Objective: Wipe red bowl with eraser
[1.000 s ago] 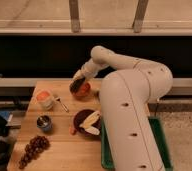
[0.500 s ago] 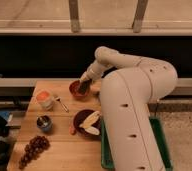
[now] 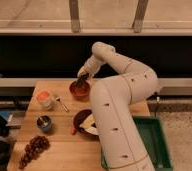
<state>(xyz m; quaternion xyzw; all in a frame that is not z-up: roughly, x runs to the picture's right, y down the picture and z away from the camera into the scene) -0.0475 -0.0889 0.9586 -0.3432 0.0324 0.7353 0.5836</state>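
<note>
At the far edge of the wooden table [image 3: 64, 150], the red bowl [image 3: 79, 91] sits upright. The gripper [image 3: 82, 79] is just above the bowl's far rim, pointing down into it. Cannot tell whether it is open or closed, or whether it has hold of anything. The eraser can't be told apart from its dark tip. The dark maroon bowl [image 3: 84, 122] is nearer the camera, the grapes [image 3: 33, 148] are front left, and the green bin [image 3: 154, 142] is on the right.

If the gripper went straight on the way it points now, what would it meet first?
Most likely the red bowl: the gripper sits just above its far rim, pointing down into it. Depth is unclear, so contact may already exist.
</note>
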